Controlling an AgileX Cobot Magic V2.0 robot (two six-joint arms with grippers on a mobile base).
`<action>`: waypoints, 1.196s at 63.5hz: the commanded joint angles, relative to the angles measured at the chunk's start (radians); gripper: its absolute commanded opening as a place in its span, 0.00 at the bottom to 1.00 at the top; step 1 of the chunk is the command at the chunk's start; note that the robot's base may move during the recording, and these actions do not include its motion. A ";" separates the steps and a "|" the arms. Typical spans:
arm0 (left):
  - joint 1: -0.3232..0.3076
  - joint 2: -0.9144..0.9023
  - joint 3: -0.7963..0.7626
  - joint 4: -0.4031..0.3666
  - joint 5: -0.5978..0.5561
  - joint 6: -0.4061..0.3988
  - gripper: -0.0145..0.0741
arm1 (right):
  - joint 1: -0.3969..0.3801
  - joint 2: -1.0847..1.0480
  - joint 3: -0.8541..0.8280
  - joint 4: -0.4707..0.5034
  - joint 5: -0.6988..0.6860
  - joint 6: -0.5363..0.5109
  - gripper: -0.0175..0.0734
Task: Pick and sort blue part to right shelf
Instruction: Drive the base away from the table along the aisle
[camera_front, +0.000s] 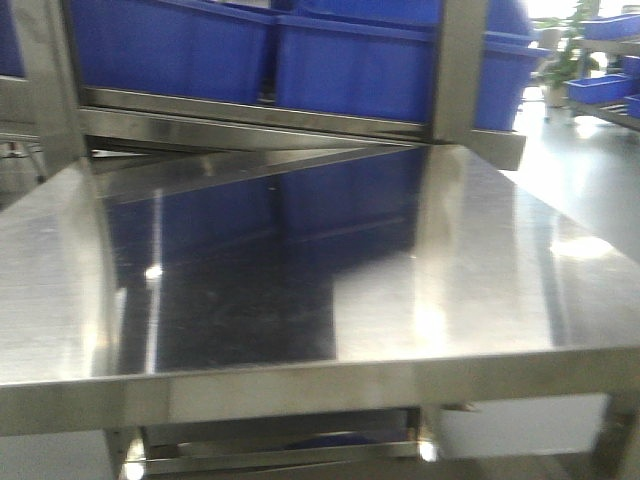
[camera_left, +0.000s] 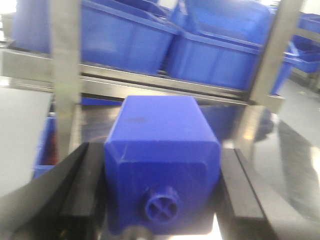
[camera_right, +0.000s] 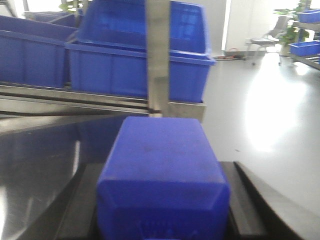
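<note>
Shiny steel table fills the front view, and its front edge is the closest thing. Nothing I can see sits on its top. Behind it stands another shelf, with big blue bins resting on its metal rail. No arm and no part show in this view, so I cannot tell from it where the parts are.

Next is the left wrist view. The left gripper has its two black fingers pressed on both sides of a blue part. It is only as wide open as the block is wide. I think it squeezes from both sides so the block cannot slip out. A round knob with a cross on it faces the camera. The block points at the shelf rail and the bins behind it, just past a steel post. I think that is because I have not turned to the right shelf yet.

Last is the right wrist view. The right gripper holds the other blue part the same way, with a black finger tight on each side. This block hangs over the table too, facing a shelf post and a bin. Neither part is on the shelf yet.
</note>
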 joint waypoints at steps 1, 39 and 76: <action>0.000 0.006 -0.031 -0.008 -0.089 0.004 0.60 | -0.008 0.002 -0.030 -0.007 -0.096 -0.006 0.66; 0.000 0.006 -0.031 -0.008 -0.089 0.004 0.60 | -0.008 0.002 -0.030 -0.007 -0.095 -0.006 0.66; 0.000 0.006 -0.031 -0.008 -0.089 0.004 0.60 | -0.008 0.002 -0.030 -0.007 -0.095 -0.006 0.66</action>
